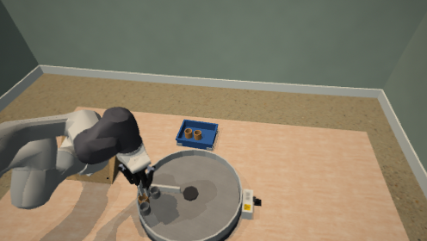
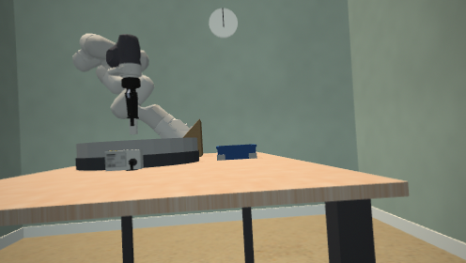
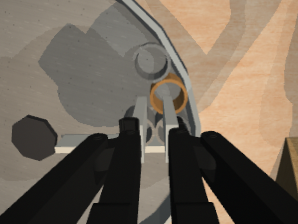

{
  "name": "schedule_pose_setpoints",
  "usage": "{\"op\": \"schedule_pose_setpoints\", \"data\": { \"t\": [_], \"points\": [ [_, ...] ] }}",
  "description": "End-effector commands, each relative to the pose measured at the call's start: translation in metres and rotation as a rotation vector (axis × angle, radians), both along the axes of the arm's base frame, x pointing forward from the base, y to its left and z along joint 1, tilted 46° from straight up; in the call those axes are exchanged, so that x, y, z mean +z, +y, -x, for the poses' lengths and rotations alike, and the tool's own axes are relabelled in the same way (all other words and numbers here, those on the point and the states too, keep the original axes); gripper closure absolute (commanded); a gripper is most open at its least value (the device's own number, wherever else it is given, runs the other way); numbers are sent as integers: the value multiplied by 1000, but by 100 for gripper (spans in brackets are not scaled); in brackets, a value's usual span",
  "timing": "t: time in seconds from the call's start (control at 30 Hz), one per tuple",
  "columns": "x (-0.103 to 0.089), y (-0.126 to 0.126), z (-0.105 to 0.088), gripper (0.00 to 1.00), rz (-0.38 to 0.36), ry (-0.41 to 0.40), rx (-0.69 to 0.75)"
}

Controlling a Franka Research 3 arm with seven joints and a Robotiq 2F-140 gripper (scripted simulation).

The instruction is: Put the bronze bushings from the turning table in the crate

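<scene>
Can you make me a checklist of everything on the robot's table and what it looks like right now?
Surface: wooden table, carrying the turning table and the crate.
Job's things: two bronze bushings sit upright in the blue crate; one bronze bushing and three steel bushings stand near the turning table's left rim.
Clutter: brown wedge-shaped block by the arm's base; small control box on the turning table's side.
Grippers: gripper hangs above the bronze bushing, fingers nearly shut, holding nothing.
Cables: nothing seen.
Surroundings: green walls, speckled floor, round wall clock.

Matt grey turning table [image 1: 224,172] on smooth wood-grain table [image 1: 310,172].
</scene>
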State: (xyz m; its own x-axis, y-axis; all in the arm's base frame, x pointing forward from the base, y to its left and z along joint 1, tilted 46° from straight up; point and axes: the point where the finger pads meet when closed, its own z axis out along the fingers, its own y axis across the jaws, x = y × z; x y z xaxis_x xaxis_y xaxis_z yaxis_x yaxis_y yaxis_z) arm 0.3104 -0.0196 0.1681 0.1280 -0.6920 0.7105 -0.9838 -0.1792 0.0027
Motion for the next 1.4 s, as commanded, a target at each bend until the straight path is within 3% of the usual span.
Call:
{"op": "schedule_pose_setpoints", "data": {
  "t": [0.0, 1.37],
  "points": [
    [1, -2, 0, 90, 5, 4, 4],
    [3, -4, 0, 90, 6, 4, 4]
  ]
}}
